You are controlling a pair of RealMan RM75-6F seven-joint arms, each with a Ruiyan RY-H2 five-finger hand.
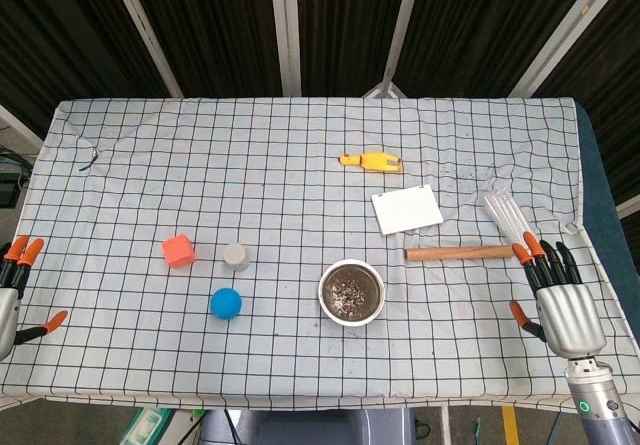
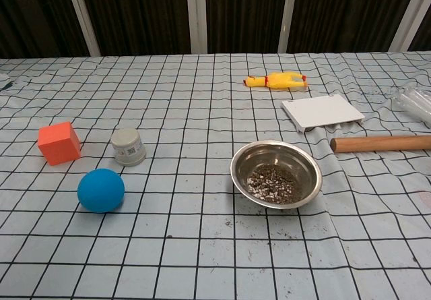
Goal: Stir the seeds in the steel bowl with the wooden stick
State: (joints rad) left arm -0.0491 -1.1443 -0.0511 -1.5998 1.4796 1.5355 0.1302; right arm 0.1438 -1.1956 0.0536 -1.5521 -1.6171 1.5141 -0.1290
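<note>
One bench [image 1: 300, 155] fills both views, covered by a white cloth with a black grid; its near edge is cut off in the chest view. Two robot hands show, in the head view only: the right robot hand [image 1: 562, 300] hovers above the near right of the bench, released, fingers apart and pointing far, holding nothing, its fingertips just beside the right end of the stick; the left robot hand [image 1: 14, 295] sits at the near left edge, mostly cut off by the frame, only orange fingertips and a bit of palm showing, so I cannot tell how it is set. One wooden stick [image 1: 458, 253] lies flat, left to right, right of the bowl and apart from it; its right end is cut off in the chest view. One steel bowl [image 2: 276, 173] stands near centre, upright, with a patch of seeds [image 2: 273, 182] on its bottom; single seeds are too small to count. One white flat box [image 1: 407, 209] lies just beyond the stick; one yellow rubber chicken [image 1: 371, 161] further still; one clear plastic bundle [image 1: 503, 211] at far right, hard to make out. On the left: one blue ball [image 2: 101, 190], one orange cube [image 2: 58, 143], one small grey jar [image 2: 128, 146], each apart.
</note>
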